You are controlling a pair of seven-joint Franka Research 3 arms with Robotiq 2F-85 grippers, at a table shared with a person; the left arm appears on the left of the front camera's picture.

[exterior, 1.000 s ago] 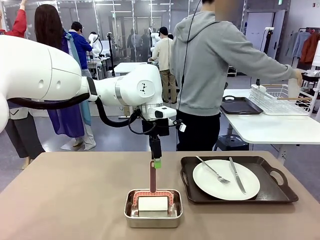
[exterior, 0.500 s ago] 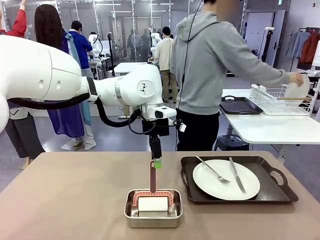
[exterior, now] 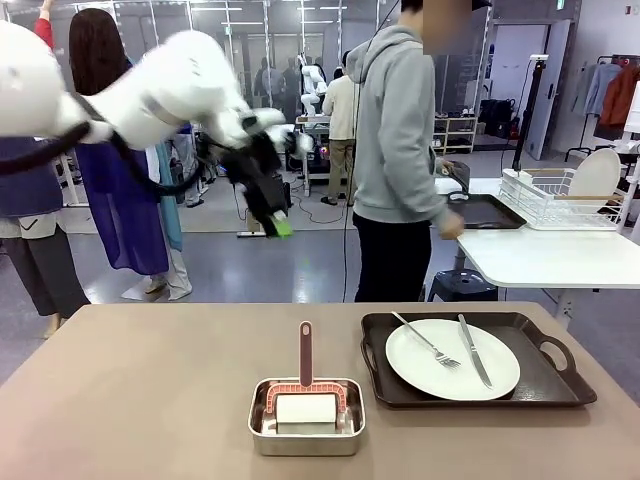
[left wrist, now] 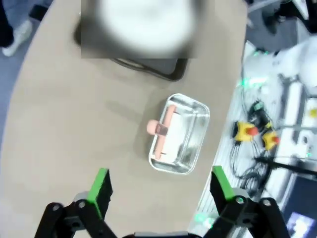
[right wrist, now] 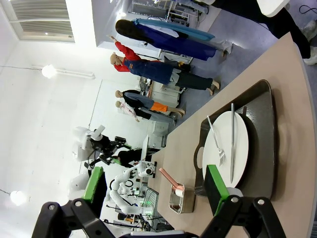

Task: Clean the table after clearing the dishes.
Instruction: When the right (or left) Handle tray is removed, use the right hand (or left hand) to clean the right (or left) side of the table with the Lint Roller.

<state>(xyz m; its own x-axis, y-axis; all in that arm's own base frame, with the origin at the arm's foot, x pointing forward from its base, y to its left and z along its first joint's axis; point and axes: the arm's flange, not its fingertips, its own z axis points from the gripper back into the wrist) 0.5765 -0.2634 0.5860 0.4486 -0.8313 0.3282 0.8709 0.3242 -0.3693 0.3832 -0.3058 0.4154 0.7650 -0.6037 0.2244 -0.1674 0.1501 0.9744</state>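
Hanging in the air high over the table (exterior: 150,400), the left gripper (exterior: 280,226) is motion-blurred, its green pads tilted down to the right and its jaws wide apart with nothing between them. Its wrist view looks down on the pan (left wrist: 181,134), well below and clear of the fingers. The right gripper (right wrist: 154,181) also stands spread and empty, near the tray (exterior: 545,385) end of the table. The steel pan sits near the table's front edge at the middle. It holds a white block (exterior: 306,408) in a pink frame, and the pink handle (exterior: 306,350) stands upright. Just to the pan's right lies the dark tray, carrying a white plate (exterior: 440,375) with a fork (exterior: 428,342) and a knife (exterior: 474,350) lying on it, apart from each other. A person (exterior: 395,150) in a grey hoodie stands behind the table. Their hand (exterior: 452,225) is at the other tray (exterior: 485,212) on a white side table (exterior: 540,255). A wire rack (exterior: 545,200) on that table holds a second plate (exterior: 597,175) on edge.
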